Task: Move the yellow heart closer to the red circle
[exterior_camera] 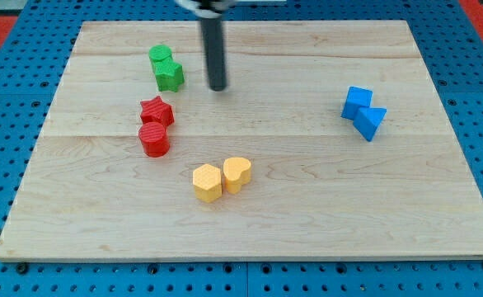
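A pale wooden board (307, 206) is lying on a blue pegboard (11, 49); nothing here is holding the blocks inside it. The rod has no claw. My tip (217, 87) is standing just right of the green star (169, 76) and a green circle. The yellow heart (236, 174) is touching the yellow hexagon (208, 182), near the bottom. The red circle (154, 139) is sitting under the red star (157, 110). Two blue blocks (363, 112) are sitting at the right. The rod's upper part is cut off.
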`<state>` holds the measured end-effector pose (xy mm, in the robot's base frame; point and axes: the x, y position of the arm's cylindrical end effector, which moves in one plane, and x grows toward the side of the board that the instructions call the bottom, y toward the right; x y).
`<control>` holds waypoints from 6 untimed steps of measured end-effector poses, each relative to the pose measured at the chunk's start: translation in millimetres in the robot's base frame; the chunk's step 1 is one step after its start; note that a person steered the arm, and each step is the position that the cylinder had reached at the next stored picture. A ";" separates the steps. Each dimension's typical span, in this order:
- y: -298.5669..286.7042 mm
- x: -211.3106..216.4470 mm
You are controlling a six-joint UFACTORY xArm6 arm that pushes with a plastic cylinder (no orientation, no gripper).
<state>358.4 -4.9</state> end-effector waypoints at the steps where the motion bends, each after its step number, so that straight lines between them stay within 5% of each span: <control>1: 50.4 96.8; 2: 56.7 173.3; 6: -72.3 143.7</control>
